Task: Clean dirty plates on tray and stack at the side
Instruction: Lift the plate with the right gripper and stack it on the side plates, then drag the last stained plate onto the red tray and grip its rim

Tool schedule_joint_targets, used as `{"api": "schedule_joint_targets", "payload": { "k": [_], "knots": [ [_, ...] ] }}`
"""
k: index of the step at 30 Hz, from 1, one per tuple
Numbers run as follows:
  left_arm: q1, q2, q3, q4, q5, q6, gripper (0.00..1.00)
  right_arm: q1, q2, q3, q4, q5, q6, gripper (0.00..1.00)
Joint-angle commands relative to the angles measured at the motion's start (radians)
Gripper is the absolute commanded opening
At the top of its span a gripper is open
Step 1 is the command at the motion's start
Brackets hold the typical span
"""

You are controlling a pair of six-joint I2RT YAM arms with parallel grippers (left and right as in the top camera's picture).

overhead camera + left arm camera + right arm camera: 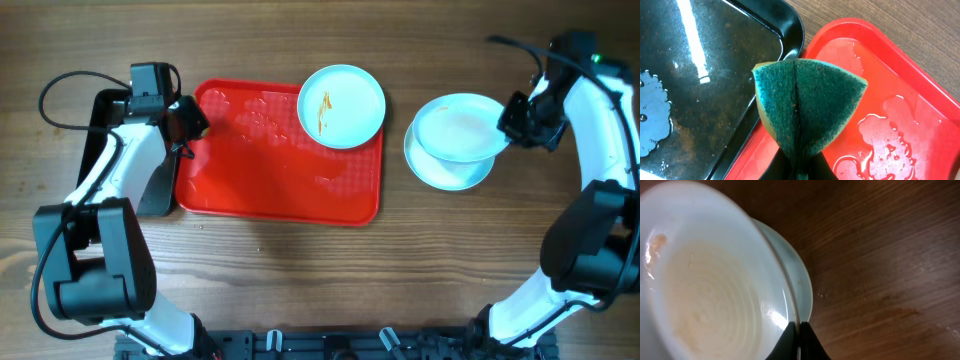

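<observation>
A dirty plate (341,105) with orange streaks sits on the top right corner of the red tray (260,190). My right gripper (510,125) is shut on the rim of a second plate (460,127), held tilted just above a third plate (450,172) lying on the table right of the tray. In the right wrist view the held plate (710,285) fills the left, the lower plate (797,280) peeks out behind it. My left gripper (190,125) is shut on a folded green sponge (807,105) over the tray's wet left edge (920,125).
A black glossy tray (695,85) with water drops lies left of the red tray, its corner touching. Bare wooden table (300,290) lies in front of and right of the trays. Water pools on the red tray.
</observation>
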Motion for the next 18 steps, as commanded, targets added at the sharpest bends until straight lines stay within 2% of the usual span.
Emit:
{"api": "schedule_joint_targets", "payload": {
  "k": [1,5,9,14,18],
  "knots": [
    [0.004,-0.011,-0.003,0.006,-0.01,0.012,0.04,-0.015,-0.017,-0.145,0.079,-0.009,0.016,0.04],
    [0.004,-0.011,-0.003,0.015,-0.01,0.012,0.04,-0.015,-0.017,-0.24,0.158,-0.037,0.015,0.05],
    [0.004,-0.011,-0.003,0.019,-0.01,0.012,0.04,0.003,-0.017,-0.24,0.201,-0.207,-0.099,0.24],
    [0.004,-0.011,-0.003,0.028,-0.01,0.012,0.04,0.081,-0.02,-0.117,0.188,-0.256,-0.087,0.27],
    [0.003,-0.011,-0.003,0.029,-0.01,0.012,0.04,0.228,-0.02,0.019,0.211,-0.251,0.015,0.3]
  ]
}}
